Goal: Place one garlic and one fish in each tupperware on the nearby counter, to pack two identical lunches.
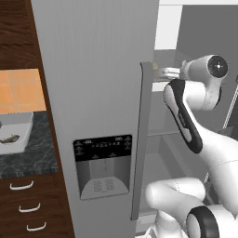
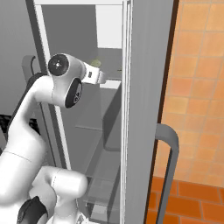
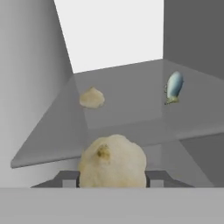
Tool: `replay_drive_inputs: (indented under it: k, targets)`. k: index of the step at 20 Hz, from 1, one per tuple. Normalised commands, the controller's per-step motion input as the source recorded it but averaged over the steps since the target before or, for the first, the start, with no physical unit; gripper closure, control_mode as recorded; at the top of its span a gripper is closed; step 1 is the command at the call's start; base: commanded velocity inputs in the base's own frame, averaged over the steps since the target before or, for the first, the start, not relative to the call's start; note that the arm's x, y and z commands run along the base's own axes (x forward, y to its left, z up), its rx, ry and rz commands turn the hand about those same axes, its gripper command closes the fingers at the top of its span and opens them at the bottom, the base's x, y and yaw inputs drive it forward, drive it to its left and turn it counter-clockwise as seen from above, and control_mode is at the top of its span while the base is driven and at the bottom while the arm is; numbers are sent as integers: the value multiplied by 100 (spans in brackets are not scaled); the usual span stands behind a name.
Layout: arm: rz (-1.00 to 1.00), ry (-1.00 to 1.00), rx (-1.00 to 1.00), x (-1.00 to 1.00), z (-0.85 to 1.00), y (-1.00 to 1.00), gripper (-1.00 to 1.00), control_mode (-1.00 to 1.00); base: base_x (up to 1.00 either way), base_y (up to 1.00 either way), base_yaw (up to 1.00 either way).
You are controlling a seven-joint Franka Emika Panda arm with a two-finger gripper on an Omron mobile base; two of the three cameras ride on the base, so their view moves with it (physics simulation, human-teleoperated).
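In the hand view a pale garlic (image 3: 112,162) sits between my gripper's (image 3: 113,179) two dark fingertips, which are shut against its sides. It hangs just above the front edge of a grey fridge shelf (image 3: 127,109). Further back on that shelf lie a second garlic (image 3: 92,98) at the left and a blue-grey fish (image 3: 173,86) at the right. In the left base view my gripper (image 1: 163,73) reaches into the open fridge. A white tupperware (image 1: 25,128) stands on the speckled counter (image 1: 32,158) at the far left, with a fish (image 1: 9,138) inside it.
The grey fridge door (image 1: 97,93) with its dispenser panel (image 1: 102,165) and long handle (image 1: 142,139) stands between the arm and the counter. Fridge walls close in around the hand. Dark drawers (image 1: 28,209) sit under the counter. An orange tiled wall (image 2: 197,87) is at the right.
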Motion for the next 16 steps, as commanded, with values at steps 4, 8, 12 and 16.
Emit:
replay_drive_inputs:
  k: [4,8,12,16]
  targets:
    - [0,29,0,-100,-39,-2,100,-100,0,0,0]
    - [0,64,-6,-100,-100,-4,100,-100,0,0,0]
    - [3,41,-9,-46,-69,4,100,-100,0,0,0]
    - [3,8,-2,-18,-16,11,100,100,-25,33,6]
